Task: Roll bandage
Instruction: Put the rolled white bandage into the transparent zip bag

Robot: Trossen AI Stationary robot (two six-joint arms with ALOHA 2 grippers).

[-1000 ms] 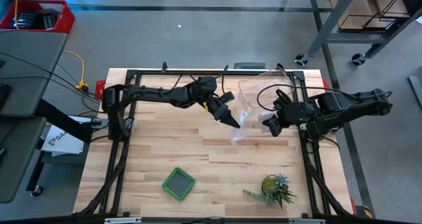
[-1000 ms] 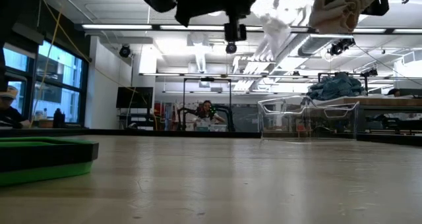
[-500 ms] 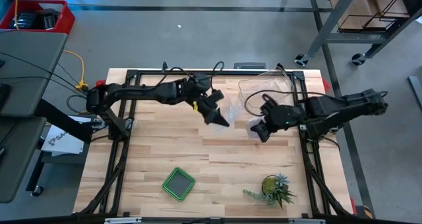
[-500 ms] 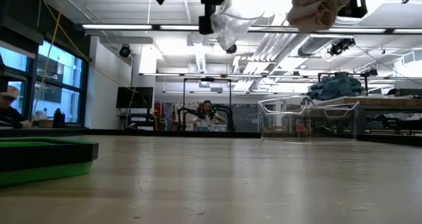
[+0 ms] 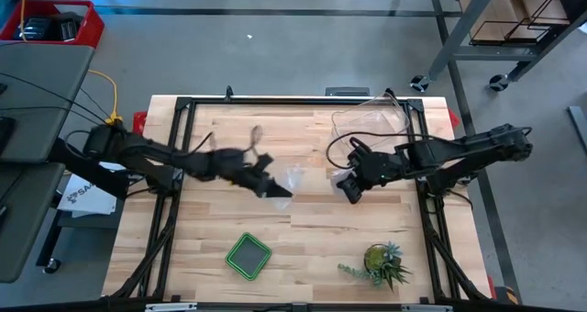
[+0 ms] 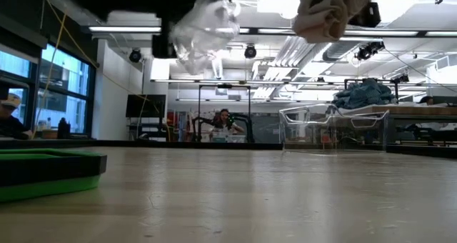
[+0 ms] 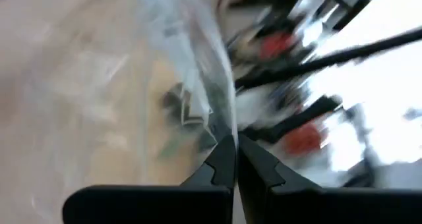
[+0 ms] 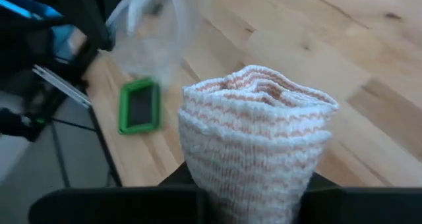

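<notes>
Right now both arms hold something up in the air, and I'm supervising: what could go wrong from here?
The right gripper pinches a folded bandage by its lower end; it could slip out or unfold. The left gripper holds a thin clear bag by one edge, so it might slide free and drop onto the table.

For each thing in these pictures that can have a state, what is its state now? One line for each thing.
left gripper: shut on the clear plastic bag, held above the table.
right gripper: shut on the bandage, a folded bundle, in the air.
clear plastic tub: upright, open on top.
green tray: flat on the table.
small plant: on the table.
</notes>
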